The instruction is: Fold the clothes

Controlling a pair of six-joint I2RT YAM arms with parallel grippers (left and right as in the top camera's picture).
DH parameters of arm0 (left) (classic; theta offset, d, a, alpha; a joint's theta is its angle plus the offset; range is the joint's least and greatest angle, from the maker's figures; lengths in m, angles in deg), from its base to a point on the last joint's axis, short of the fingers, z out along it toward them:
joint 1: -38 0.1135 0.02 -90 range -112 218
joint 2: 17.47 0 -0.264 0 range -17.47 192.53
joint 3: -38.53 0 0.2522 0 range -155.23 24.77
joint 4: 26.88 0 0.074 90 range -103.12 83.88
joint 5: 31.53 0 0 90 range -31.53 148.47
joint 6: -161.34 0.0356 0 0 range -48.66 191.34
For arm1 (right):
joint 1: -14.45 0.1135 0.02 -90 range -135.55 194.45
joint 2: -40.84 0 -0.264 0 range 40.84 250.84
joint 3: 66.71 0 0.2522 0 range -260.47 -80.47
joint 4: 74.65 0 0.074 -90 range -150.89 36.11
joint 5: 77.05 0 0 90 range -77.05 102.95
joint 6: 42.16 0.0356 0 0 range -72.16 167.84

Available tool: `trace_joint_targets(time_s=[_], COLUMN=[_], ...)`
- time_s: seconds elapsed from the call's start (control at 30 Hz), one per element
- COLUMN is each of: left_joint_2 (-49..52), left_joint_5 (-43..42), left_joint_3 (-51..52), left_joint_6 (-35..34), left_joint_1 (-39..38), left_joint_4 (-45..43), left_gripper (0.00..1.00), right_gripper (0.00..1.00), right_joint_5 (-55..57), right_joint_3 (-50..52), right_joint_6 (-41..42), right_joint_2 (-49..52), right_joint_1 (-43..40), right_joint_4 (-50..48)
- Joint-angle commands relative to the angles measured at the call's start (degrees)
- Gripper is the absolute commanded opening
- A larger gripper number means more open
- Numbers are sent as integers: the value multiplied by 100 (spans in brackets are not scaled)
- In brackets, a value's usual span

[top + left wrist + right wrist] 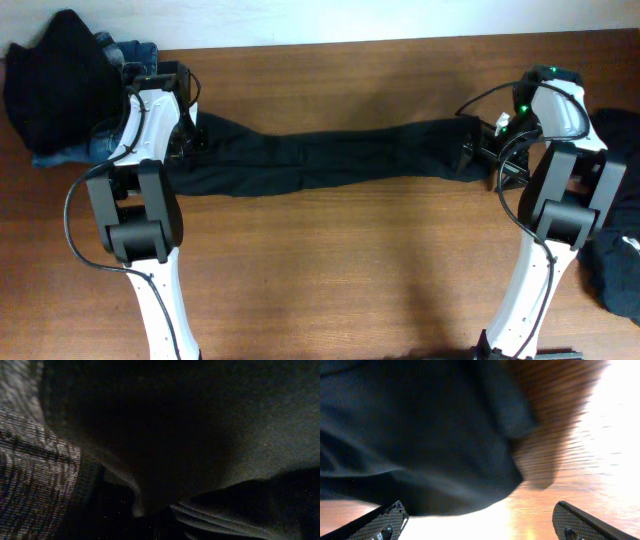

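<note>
A long black trouser-like garment (330, 158) lies stretched across the wooden table (350, 280) from arm to arm. My left gripper (190, 140) is at its left end, shut on the cloth. In the left wrist view dark fabric (200, 425) fills the picture and hides the fingers; folds bunch together at the bottom. My right gripper (478, 152) is at the garment's right end. In the right wrist view that gripper (480, 527) stands wide open, and the black cloth's end (420, 435) lies on the wood just beyond the fingertips (387, 520), not pinched.
A heap of black clothing (55, 80) lying on blue jeans (135, 52) sits at the table's back left corner. More dark garments (615, 260) lie at the right edge. Both arm bases stand at the front edge.
</note>
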Motion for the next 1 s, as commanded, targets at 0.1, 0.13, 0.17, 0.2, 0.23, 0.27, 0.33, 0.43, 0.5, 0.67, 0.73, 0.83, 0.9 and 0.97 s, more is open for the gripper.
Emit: trace_joint_targets(time_s=[0.1, 0.13, 0.17, 0.2, 0.23, 0.27, 0.33, 0.43, 0.5, 0.67, 0.73, 0.83, 0.9, 0.97], left_joint_2=[391, 391, 391, 391, 391, 391, 391, 391, 391, 391, 391, 391, 391, 391], left_joint_5=[251, 251, 254, 254, 254, 251, 254, 254, 254, 254, 254, 254, 254, 254], left_joint_3=[111, 111, 111, 111, 111, 111, 111, 111, 111, 111, 111, 111, 111, 111], left_joint_6=[-48, -48, -48, -48, -48, -48, -48, -48, -48, -46, -33, -33, -31, -28], left_joint_1=[114, 114, 114, 114, 114, 114, 114, 114, 114, 114, 114, 114, 114, 114], left_joint_4=[31, 31, 28, 26, 26, 24, 22, 11, 4, 4, 4, 7, 7, 4], left_gripper=[1, 1, 1, 1, 1, 1, 1, 1, 1, 1, 1, 1, 1, 1], right_gripper=[99, 99, 99, 99, 99, 98, 88, 73, 71, 55, 49, 47, 42, 40], right_joint_5=[-321, -319, -319, -323, -345, -391, -542, -791, -807, -804, -693, -387, -120, -7], right_joint_3=[39, 39, 39, 39, 39, 39, 39, 39, 44, 68, 72, 72, 70, 68], right_joint_6=[-44, 4, 66, 118, 133, 149, 149, 151, 195, 219, 302, 304, 306, 302], right_joint_2=[52, 52, 52, 52, 52, 52, 52, 55, 55, 55, 55, 55, 55, 52], right_joint_1=[42, 42, 42, 42, 42, 44, 59, 90, 122, 216, 221, 208, 175, 87], right_joint_4=[-153, -192, -216, -251, -297, -358, -437, -514, -531, -586, -643, -697, -728, -774])
